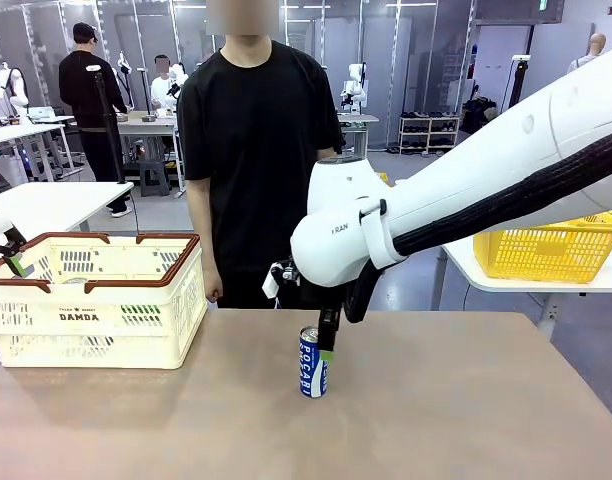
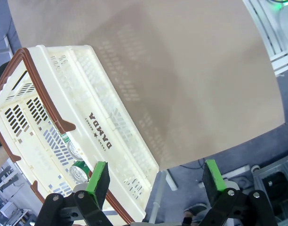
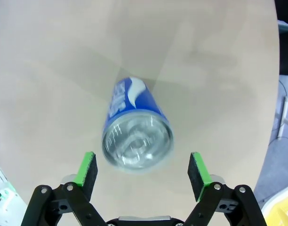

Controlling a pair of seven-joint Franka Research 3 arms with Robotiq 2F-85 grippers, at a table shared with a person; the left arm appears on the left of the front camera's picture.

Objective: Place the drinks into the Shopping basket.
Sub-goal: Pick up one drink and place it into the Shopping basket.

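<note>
A blue and white drink can stands upright on the table near its middle. My right gripper hangs over it, open, with one green pad beside the can's top. In the right wrist view the can is seen from above, and the gripper has a pad on each side of its silver lid, touching neither. The cream Shopping basket with a brown rim sits at the table's left. My left gripper is open over the basket, where two green cans lie inside.
A person in a black shirt stands at the far edge of the table with arms hanging down. A yellow mesh basket rests on a separate white table at the right. Bare tabletop stretches between the can and the cream basket.
</note>
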